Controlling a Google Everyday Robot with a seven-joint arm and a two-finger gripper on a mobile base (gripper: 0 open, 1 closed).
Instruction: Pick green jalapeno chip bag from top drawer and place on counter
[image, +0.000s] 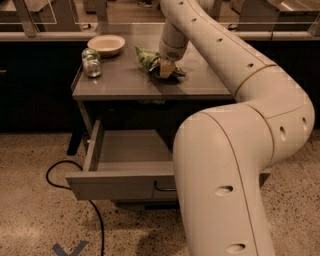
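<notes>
The green jalapeno chip bag (149, 59) lies crumpled on the counter (120, 84), right of its middle. My gripper (167, 70) reaches down from the long white arm and sits on the bag's right end, touching it. The bag's right part is hidden under the gripper. The top drawer (120, 184) below the counter is pulled open, and the part of its inside that shows holds nothing. Its dark handle (165, 188) shows next to my arm's near link, which hides the drawer's right side.
A white bowl (106, 44) stands at the counter's back left. A green-topped metal can (91, 63) stands in front of it, near the left edge. A black cable (75, 187) loops on the speckled floor by the drawer. A pale ledge with dark cabinets (40, 36) runs behind.
</notes>
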